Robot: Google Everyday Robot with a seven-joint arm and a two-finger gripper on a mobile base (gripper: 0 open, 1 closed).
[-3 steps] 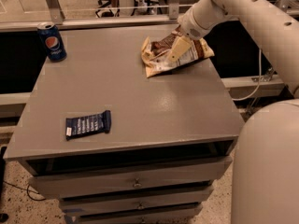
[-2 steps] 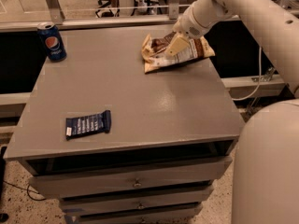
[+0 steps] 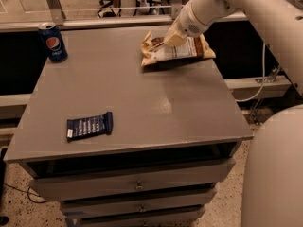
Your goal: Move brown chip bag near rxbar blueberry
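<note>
Brown chip bag [image 3: 189,51] and its goal lie well apart, at opposite corners of the table [image 3: 142,93]. At the far left a Pepsi can [image 3: 53,42] stands upright, a smooth blue cylinder set back from any likely path. Nearer the front left lies the rxbar blueberry [image 3: 89,126], a thin flat navy rectangle with pale lettering, which should stay put while something is set beside it. The tabletop between is matte grey and level, good for sliding or carrying across. At the far right sits the bag, crinkled brown and cream with a white label panel, its film bunched and possibly tipped up at one end. The gripper [image 3: 171,39] is down on the bag, left of its middle. Whether it has closed on the bag I cannot tell.
</note>
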